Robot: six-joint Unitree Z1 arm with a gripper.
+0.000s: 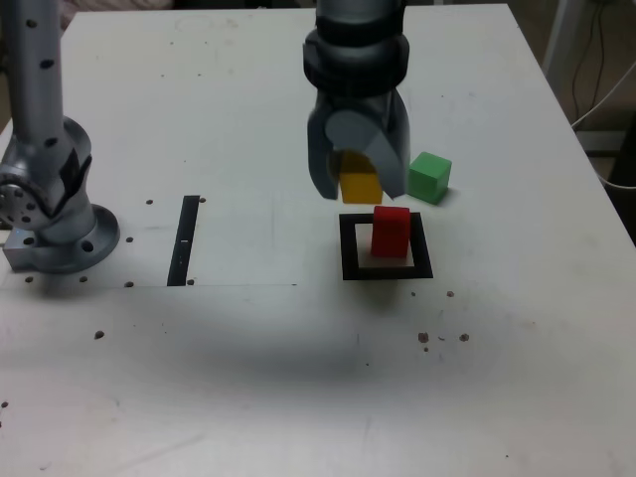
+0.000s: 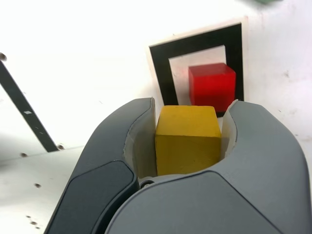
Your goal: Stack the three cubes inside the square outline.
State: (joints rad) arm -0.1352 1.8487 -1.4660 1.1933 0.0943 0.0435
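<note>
Three cubes show: the yellow cube [image 1: 360, 185] sits clamped between the jaws of the gripper [image 1: 363, 189], held off the white table [image 1: 248, 378]. At about five o'clock from it, the red cube [image 1: 391, 232] stands inside the square outline [image 1: 347, 248]. At three o'clock, apart, rests the green cube [image 1: 429, 177]; a black strip [image 1: 185, 239] lies towards nine.
</note>
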